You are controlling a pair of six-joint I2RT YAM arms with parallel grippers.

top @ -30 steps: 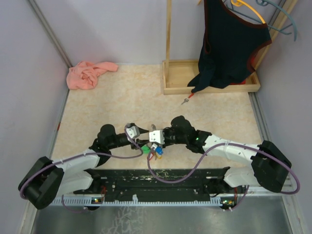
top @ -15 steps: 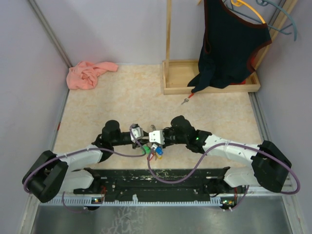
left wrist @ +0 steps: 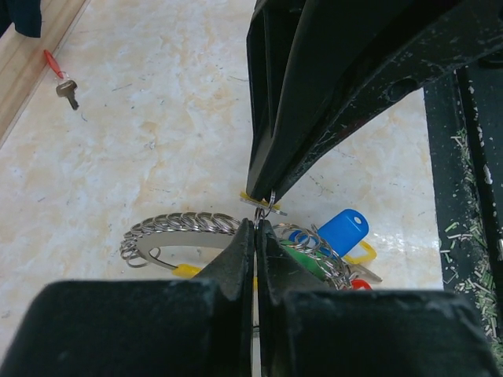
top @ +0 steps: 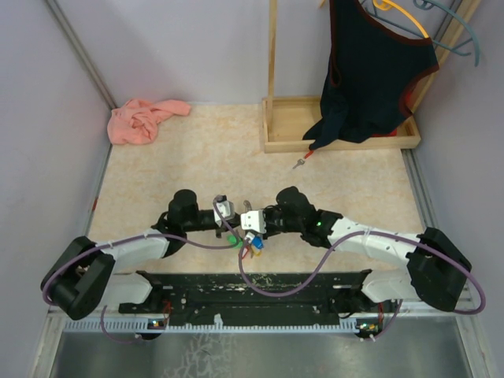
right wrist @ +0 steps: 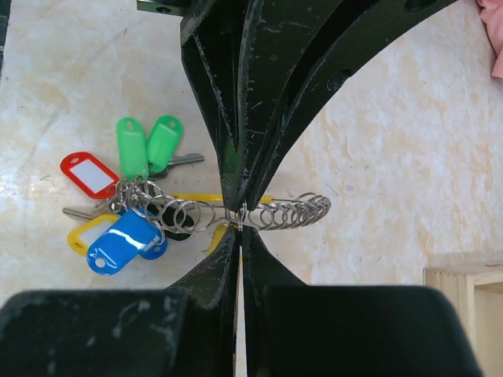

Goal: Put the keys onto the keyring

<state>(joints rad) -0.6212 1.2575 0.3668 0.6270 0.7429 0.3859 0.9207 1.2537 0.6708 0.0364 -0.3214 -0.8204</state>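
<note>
The left gripper (left wrist: 255,226) and right gripper (right wrist: 239,226) meet tip to tip, each pressed shut on one thin link of the keyring (left wrist: 182,223) (light, slippery and floppy; probably best pinched edgewise). A red-capped key (left wrist: 63,81) lies well beyond the fingertips.

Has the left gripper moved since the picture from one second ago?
Yes. The left gripper has shifted right, away from the pink cloth, closing on the keyring beside the right gripper.
</note>
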